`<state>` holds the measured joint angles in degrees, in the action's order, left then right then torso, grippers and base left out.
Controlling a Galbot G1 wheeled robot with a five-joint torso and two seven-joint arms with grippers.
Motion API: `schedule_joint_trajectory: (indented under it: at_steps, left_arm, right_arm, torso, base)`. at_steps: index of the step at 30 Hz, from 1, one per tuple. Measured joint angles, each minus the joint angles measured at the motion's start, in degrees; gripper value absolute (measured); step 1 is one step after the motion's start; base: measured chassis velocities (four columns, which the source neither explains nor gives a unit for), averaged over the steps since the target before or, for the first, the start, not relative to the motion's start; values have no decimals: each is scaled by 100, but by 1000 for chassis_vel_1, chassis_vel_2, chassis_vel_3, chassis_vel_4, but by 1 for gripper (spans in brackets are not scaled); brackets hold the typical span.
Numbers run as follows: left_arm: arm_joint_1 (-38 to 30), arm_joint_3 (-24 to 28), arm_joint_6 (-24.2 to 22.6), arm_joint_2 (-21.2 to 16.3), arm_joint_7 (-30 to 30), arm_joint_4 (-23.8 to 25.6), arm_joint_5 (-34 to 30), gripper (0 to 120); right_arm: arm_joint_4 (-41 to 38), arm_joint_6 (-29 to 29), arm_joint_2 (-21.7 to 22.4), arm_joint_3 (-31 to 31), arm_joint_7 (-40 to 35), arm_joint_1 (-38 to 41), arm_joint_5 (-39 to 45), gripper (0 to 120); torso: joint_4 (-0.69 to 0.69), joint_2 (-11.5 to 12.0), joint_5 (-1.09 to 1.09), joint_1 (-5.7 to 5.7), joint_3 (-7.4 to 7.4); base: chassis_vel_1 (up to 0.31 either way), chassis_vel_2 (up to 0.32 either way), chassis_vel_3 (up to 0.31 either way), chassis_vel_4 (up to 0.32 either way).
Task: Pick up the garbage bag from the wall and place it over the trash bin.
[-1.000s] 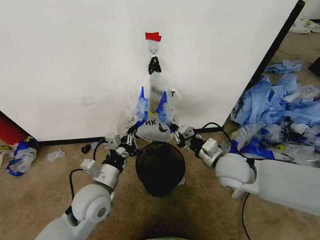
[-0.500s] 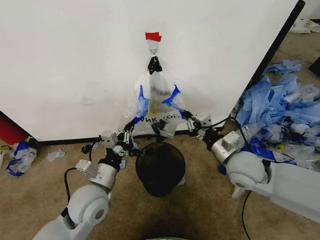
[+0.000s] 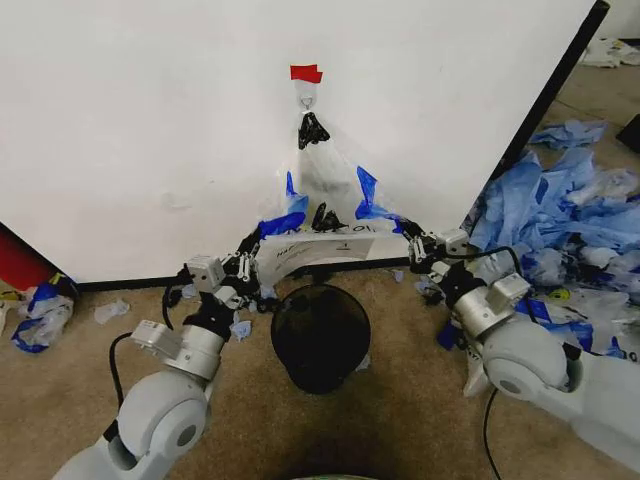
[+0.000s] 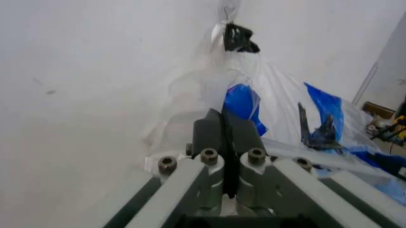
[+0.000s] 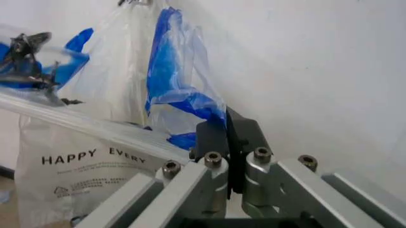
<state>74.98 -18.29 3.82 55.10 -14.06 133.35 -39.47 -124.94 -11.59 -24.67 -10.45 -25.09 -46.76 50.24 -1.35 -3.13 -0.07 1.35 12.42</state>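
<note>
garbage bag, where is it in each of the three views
Head view: garbage bag centre, stretched between both grippers above the trash bin.
Left wrist view: centre to right.
Right wrist view: left and centre.
Shared landmark: the black clip at its top.

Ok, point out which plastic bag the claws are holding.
The see-through bag with blue handles hanging from the wall hook, pinched by left claw and right claw; the blue bags heaped on the floor lie untouched.

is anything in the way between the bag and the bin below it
Nothing visible lies between them. The garbage bag is stretched wide between the left gripper and right gripper, both shut on its edges, directly above the open trash bin. Its top hangs from the hook on the wall.
</note>
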Motion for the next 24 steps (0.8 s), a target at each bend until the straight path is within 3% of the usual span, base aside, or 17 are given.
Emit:
schedule_joint_trajectory:
  at_steps: [13, 24]
  left_arm:
    - [598, -438, 82, -8, 88, 548, 264, 0]
    - [1423, -614, 214, 147, 181, 954, 590, 0]
  right_arm:
    - [-514, -378, -8, 1283, 326, -1495, -174, 0]
    - [-804, -918, -162, 2620, 978, -3363, -567, 0]
  torso:
    - [-1, 0, 0, 0, 0]
    - [-1, 0, 1, 0, 0]
  base:
    - [0, 0, 0, 0]
    - [0, 0, 0, 0]
